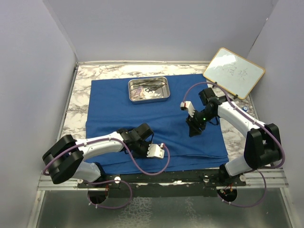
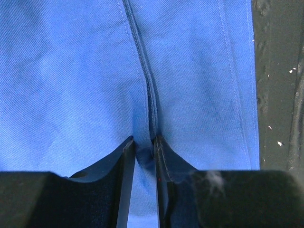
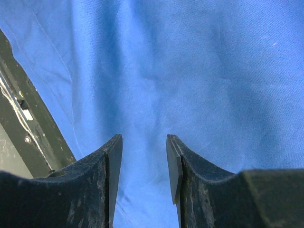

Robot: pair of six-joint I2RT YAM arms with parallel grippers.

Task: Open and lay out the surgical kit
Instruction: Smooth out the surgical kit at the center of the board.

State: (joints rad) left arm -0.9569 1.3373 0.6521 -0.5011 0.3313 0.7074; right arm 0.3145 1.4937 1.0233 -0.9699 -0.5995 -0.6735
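Note:
The royal-blue cloth wrap (image 1: 123, 107) lies spread over the marble table. The shallow steel tray (image 1: 164, 80) sits on its far middle part, with small steel instruments and white gauze inside. My left gripper (image 1: 141, 148) is low on the cloth near its front fold. In the left wrist view the left gripper (image 2: 141, 142) is shut on a raised, stitched fold of the cloth (image 2: 71, 85). My right gripper (image 1: 194, 130) points down at the cloth's right half. In the right wrist view the right gripper (image 3: 144, 140) is open and empty just above the cloth (image 3: 199, 66).
A wood-framed whiteboard (image 1: 233, 72) leans at the back right corner. Grey walls close in the left, back and right sides. The black mounting rail (image 1: 161, 179) runs along the near edge, just past the cloth's front edge (image 2: 247, 85).

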